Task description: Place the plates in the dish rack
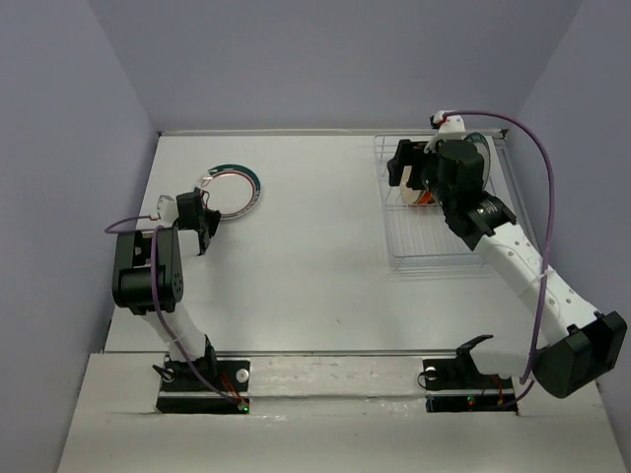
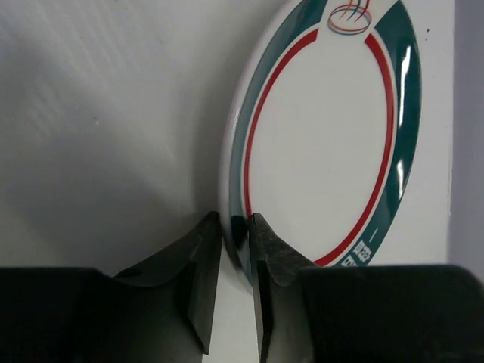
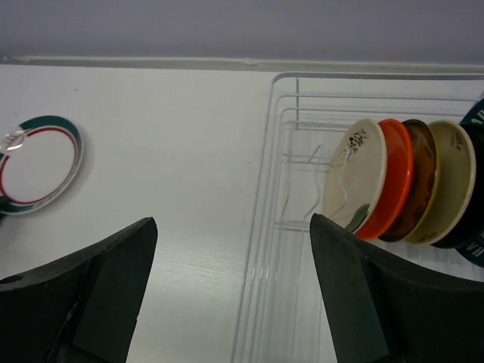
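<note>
White plate [image 2: 321, 151], teal-and-red rim

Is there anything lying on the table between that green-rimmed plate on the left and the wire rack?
Nothing visible lies on the table between the teal-rimmed plate and the dish rack. Only the right gripper, open, hangs above the rack.
</note>
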You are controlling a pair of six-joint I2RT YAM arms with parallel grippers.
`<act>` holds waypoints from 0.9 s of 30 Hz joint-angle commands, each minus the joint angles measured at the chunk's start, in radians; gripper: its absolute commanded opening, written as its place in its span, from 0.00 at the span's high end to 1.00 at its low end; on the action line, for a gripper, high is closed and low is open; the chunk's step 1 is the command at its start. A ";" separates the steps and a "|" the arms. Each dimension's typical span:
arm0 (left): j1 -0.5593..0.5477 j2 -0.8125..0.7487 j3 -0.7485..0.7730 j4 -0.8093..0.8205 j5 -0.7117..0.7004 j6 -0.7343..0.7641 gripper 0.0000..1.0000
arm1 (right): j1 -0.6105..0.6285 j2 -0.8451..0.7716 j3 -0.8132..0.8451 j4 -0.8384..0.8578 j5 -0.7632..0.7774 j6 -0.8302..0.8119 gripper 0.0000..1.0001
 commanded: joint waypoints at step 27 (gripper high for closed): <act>-0.393 -0.757 -0.197 0.205 0.435 0.042 0.94 | 0.174 0.071 0.032 0.089 -0.167 0.276 0.04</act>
